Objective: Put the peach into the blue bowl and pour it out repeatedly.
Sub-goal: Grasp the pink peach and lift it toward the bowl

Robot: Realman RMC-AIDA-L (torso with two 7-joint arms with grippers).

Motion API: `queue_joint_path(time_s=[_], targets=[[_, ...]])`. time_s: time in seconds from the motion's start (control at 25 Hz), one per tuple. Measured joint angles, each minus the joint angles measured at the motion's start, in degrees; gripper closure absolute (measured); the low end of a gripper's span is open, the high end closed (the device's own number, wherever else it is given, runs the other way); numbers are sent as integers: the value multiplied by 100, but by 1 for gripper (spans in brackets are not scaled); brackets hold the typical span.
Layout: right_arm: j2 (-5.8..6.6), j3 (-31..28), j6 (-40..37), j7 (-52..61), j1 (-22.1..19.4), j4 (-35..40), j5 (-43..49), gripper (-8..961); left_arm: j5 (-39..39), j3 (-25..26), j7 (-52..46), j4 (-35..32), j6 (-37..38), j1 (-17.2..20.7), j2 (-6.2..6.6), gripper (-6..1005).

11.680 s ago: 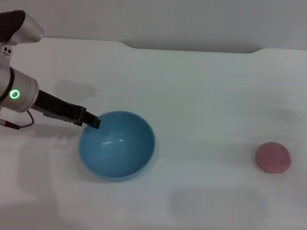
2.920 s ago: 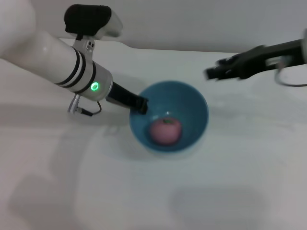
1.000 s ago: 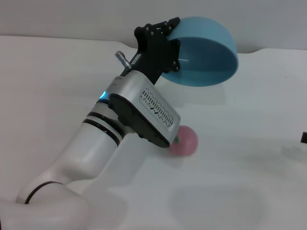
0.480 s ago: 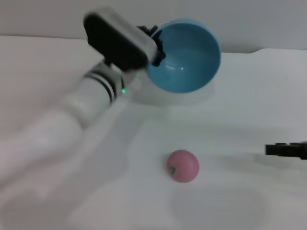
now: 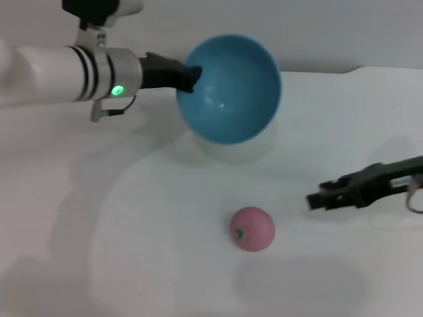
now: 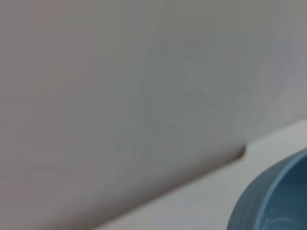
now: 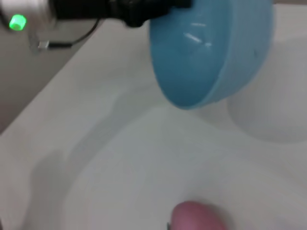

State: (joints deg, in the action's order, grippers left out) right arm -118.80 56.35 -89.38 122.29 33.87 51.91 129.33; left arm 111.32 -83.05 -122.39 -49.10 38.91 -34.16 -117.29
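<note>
The peach (image 5: 252,228) lies on the white table, front of centre; it also shows in the right wrist view (image 7: 197,218). The blue bowl (image 5: 231,87) hangs in the air above the table's back, tipped on its side with its empty inside facing me. My left gripper (image 5: 188,74) is shut on the bowl's left rim. The bowl shows in the right wrist view (image 7: 211,52) with the left gripper (image 7: 139,14) on it, and its edge shows in the left wrist view (image 6: 273,201). My right gripper (image 5: 316,199) hovers low, to the right of the peach and apart from it.
The white table (image 5: 132,251) runs to a grey wall (image 5: 344,33) at the back. The bowl's shadow (image 5: 228,148) falls on the table beneath it.
The left arm has swung back to the left, carrying the tipped bowl a little left and higher. The right gripper has come in from the right edge towards the peach. The peach lies still.
</note>
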Motion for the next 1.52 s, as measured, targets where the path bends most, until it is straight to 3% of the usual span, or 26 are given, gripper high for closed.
queue_joint_path(time_s=[0.12, 0.28, 0.64, 1.52], targets=[[1, 658, 45, 24, 253, -8, 16, 521, 1484, 677, -1090, -53, 1051, -249, 1, 1001], [-3, 1599, 495, 380, 634, -80, 38, 525, 2150, 888, -1670, -231, 1638, -291, 1, 1001], [-17, 2588, 1029, 659, 1007, -453, 65, 532, 2319, 1285, -1873, -510, 2591, -246, 0, 1001], [-82, 4234, 2870, 668, 1109, -1300, -927, 550, 2285, 1232, -1891, -554, 2697, -319, -58, 1001]])
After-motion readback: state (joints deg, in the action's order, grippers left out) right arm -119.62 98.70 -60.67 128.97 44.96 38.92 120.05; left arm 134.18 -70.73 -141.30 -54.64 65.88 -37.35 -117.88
